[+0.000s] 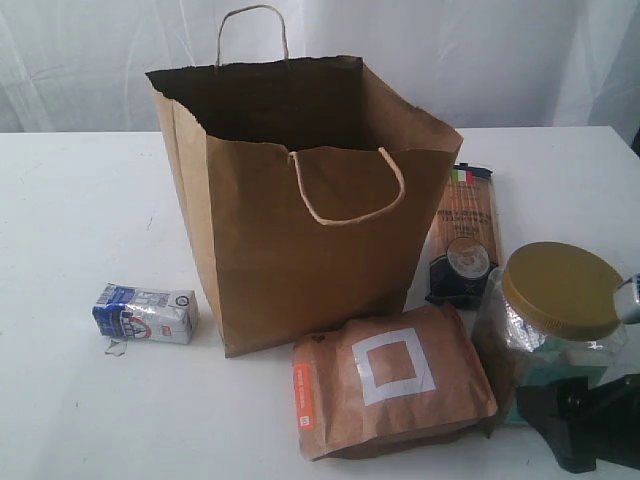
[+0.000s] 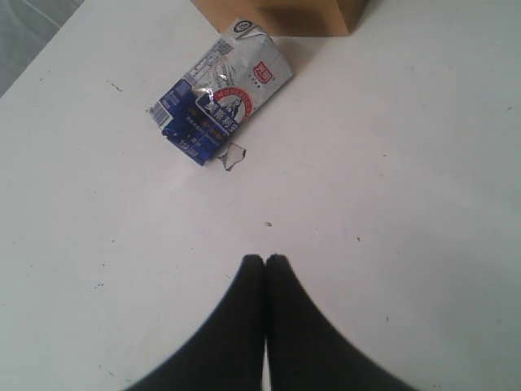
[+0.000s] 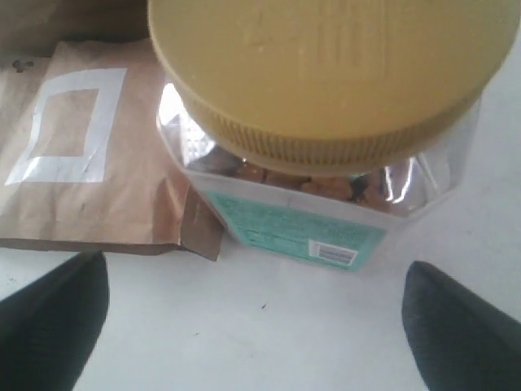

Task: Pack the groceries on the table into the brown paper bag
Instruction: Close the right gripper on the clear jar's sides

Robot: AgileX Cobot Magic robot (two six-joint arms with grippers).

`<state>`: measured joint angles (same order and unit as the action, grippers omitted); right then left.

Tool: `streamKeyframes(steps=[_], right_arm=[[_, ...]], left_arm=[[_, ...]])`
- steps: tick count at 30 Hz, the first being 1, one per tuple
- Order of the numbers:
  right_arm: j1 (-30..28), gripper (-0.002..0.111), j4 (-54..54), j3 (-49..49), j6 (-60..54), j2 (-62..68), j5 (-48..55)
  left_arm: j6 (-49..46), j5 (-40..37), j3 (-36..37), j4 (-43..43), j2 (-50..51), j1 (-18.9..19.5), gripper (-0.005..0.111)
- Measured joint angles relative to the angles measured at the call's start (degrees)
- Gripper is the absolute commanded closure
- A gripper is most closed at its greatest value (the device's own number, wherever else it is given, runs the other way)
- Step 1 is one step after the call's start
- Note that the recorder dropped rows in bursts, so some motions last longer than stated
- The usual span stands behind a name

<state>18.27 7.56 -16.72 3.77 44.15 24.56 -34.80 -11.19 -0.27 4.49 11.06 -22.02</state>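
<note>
From where I stood, a white cloth hung behind the table, falling in soft vertical folds and filling the whole backdrop. The tabletop was broad, flat and white, marked with a few small dark specks. The light was even and diffuse, bright on the cloth, and it left only faint, soft-edged shadows on the surface. Beyond one edge of the table, pale grey folds of fabric showed.

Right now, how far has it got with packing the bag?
Nothing looks packed for sure: the brown paper bag stands open, its inside too dark to see. In hand: the right gripper is open facing the gold-lidded jar. Left on the table: small carton, brown pouch, pasta packet. The left gripper is shut and empty.
</note>
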Motion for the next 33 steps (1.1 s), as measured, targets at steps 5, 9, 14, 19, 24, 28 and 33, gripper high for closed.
streamKeyframes(steps=[5, 9, 14, 19, 24, 28, 33], right_arm=[[0.00, 0.018, 0.26, 2.71, 0.00, 0.28, -4.04], [0.00, 0.018, 0.50, 3.72, 0.00, 3.26, -7.02], [0.00, 0.018, 0.50, 3.82, 0.00, 9.40, -11.33], [0.00, 0.018, 0.50, 3.93, 0.00, 14.34, -17.04], [0.00, 0.018, 0.50, 3.93, 0.00, 18.37, -23.79], [0.74, 0.019, 0.50, 3.93, 0.00, 22.93, -28.97], [1.78, 0.056, 0.73, 3.93, 0.14, 25.59, -31.26]], left_arm=[[0.00, 0.00, 0.00, 0.00, 0.00, 0.00, 0.107], [0.00, 0.00, 0.00, 0.00, 0.00, 0.00, 0.107], [0.00, 0.00, 0.00, 0.00, 0.00, 0.00, 0.107], [0.00, 0.00, 0.00, 0.00, 0.00, 0.00, 0.107], [0.00, 0.00, 0.00, 0.00, 0.00, 0.00, 0.107], [0.00, 0.00, 0.00, 0.00, 0.00, 0.00, 0.107], [0.00, 0.00, 0.00, 0.00, 0.00, 0.00, 0.107]])
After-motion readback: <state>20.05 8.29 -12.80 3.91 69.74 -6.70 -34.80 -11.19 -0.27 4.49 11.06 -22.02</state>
